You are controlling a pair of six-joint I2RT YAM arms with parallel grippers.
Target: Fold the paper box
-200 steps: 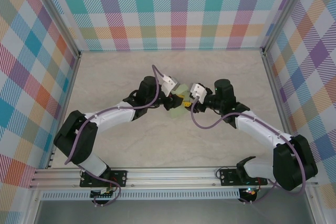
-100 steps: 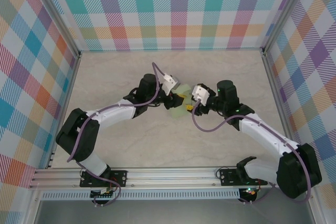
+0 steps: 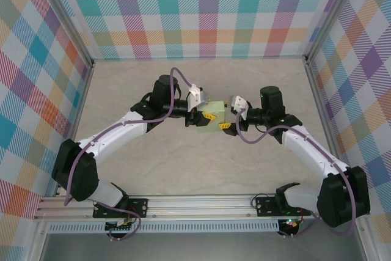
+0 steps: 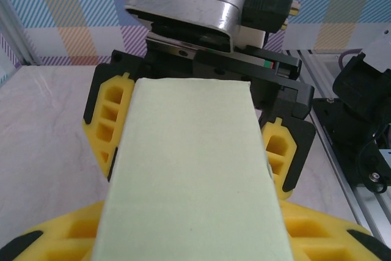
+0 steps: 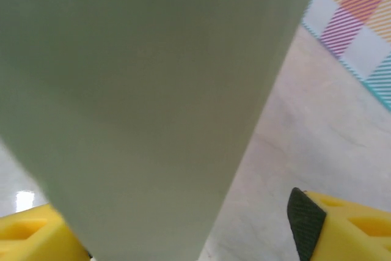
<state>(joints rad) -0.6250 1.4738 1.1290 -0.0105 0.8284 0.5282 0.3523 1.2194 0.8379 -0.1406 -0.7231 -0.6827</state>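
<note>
Top view: two arms meet over the middle of the desk (image 3: 122,90). The pale green paper box (image 3: 212,123) sits between the left gripper (image 3: 206,116) and the right gripper (image 3: 226,116).

Left wrist view: the left jaws clamp the box's near end. The right gripper's yellow fingers (image 4: 113,114) flank its far end.

Right wrist view: the box lies between wide jaws, with bare desk between it and one finger.

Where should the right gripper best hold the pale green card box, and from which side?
Its free end, across the long edges, from the right: the pale green flat card box is slim, and the left gripper holds the other end.
</note>
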